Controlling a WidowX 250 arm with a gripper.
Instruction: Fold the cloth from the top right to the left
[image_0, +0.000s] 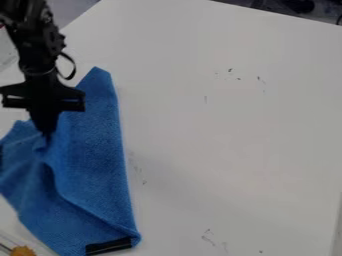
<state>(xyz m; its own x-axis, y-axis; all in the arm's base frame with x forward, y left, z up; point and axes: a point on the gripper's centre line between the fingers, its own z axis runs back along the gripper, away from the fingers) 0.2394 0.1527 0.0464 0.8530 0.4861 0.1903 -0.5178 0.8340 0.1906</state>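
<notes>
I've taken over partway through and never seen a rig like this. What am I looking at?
There is one picture, from a fixed camera looking down at a slant. The black machine at upper left is a robot arm; its gripper hangs over the left side. Below it, a blue cloth lies rumpled on a white table, with a black strip at its bottom edge. The gripper appears to be pinching the cloth, which bunches up at its tip. An orange thing, partly cut off, shows at bottom left.
</notes>
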